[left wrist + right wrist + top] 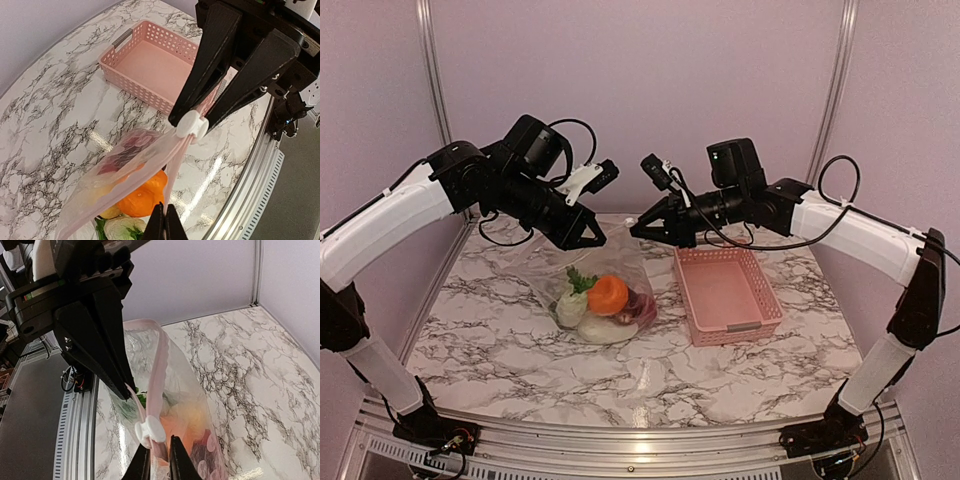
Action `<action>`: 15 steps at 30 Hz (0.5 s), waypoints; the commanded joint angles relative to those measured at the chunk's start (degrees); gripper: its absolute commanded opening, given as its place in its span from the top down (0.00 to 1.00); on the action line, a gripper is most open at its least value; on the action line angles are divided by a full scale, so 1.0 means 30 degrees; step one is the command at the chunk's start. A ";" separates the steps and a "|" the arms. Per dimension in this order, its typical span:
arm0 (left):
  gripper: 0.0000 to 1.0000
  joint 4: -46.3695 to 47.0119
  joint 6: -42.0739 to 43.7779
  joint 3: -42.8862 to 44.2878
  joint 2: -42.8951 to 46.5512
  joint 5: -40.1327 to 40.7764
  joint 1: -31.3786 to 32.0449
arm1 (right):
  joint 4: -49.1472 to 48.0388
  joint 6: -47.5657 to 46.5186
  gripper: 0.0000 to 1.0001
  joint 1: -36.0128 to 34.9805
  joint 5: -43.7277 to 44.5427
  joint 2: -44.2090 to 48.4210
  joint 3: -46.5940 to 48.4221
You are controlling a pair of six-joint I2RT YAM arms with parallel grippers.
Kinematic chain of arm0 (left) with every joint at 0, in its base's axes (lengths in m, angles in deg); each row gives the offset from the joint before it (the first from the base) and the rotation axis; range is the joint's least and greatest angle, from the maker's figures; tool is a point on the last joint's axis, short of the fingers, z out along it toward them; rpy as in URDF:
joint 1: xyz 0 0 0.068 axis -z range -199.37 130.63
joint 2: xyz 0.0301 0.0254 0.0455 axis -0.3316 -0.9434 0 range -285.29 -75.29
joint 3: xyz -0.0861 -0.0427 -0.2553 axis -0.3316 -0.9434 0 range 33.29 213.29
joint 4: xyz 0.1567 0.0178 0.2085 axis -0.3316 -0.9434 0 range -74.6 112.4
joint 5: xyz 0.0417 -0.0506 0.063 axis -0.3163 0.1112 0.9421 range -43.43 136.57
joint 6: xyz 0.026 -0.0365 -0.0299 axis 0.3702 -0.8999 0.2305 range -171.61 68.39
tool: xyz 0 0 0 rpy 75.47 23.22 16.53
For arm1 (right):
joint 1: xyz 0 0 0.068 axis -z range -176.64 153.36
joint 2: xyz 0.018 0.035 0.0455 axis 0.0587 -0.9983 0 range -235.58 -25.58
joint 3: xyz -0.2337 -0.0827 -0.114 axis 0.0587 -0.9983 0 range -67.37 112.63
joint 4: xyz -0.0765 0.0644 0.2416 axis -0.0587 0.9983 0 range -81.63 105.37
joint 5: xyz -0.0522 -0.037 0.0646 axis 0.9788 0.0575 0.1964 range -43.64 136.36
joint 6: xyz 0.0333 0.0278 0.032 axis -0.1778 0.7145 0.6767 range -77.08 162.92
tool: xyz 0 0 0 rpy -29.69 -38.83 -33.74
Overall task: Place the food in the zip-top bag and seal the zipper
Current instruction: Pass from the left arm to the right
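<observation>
The zip-top bag (620, 262) hangs between both grippers above the table, its bottom resting on the marble. The food is inside it: an orange piece (608, 293), a white one (572, 308), a green leaf (582, 280) and a maroon piece (638, 303). My left gripper (165, 219) is shut on one side of the open pink zipper (174, 167). My right gripper (159, 456) pinches the zipper (160, 360) just behind its white slider (149, 432). In the top view the left gripper (595, 240) and right gripper (635, 230) point at each other, close together.
An empty pink lattice basket (725, 290) stands right of the bag, under the right arm. The metal frame rail (620, 440) runs along the table's near edge. Purple walls close in the back and sides.
</observation>
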 commanded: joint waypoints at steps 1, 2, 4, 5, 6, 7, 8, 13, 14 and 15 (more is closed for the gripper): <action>1.00 -0.0113 -0.0066 -0.0053 0.0561 0.0314 -0.0214 | 0.0447 -0.0255 0.90 -0.0165 0.0198 -0.0358 0.0654; 1.00 -0.0110 -0.0094 -0.0053 0.0535 0.0284 -0.0230 | 0.0456 -0.0258 0.91 -0.0165 0.0211 -0.0365 0.0654; 1.00 -0.0058 -0.0152 -0.0009 0.0507 0.0284 -0.0229 | 0.0457 -0.0288 0.95 -0.0196 0.0296 -0.0366 0.0654; 1.00 -0.0063 -0.0160 0.0004 0.0481 0.0291 -0.0232 | 0.0457 -0.0288 0.97 -0.0202 0.0322 -0.0366 0.0680; 1.00 -0.0075 -0.0161 0.0028 0.0488 0.0328 -0.0232 | 0.0497 -0.0273 0.99 -0.0202 0.0358 -0.0366 0.0683; 1.00 -0.0065 -0.0161 0.0034 0.0463 0.0359 -0.0251 | 0.0495 -0.0286 1.00 -0.0217 0.0443 -0.0366 0.0709; 1.00 -0.0050 -0.0153 0.0072 0.0427 0.0432 -0.0242 | 0.0513 -0.0288 1.00 -0.0208 0.0520 -0.0344 0.0713; 0.84 0.0149 -0.0066 0.1210 0.0445 0.0968 -0.0226 | 0.0742 -0.0415 1.00 -0.0194 0.0952 0.0020 0.0844; 0.78 0.0453 0.0056 0.1416 0.0557 0.0863 -0.0228 | 0.0867 -0.0432 1.00 -0.0212 0.1030 0.0118 0.0898; 0.75 0.0825 0.0196 0.1521 0.0706 0.0846 -0.0206 | 0.0940 -0.0434 1.00 -0.0218 0.1121 0.0233 0.0901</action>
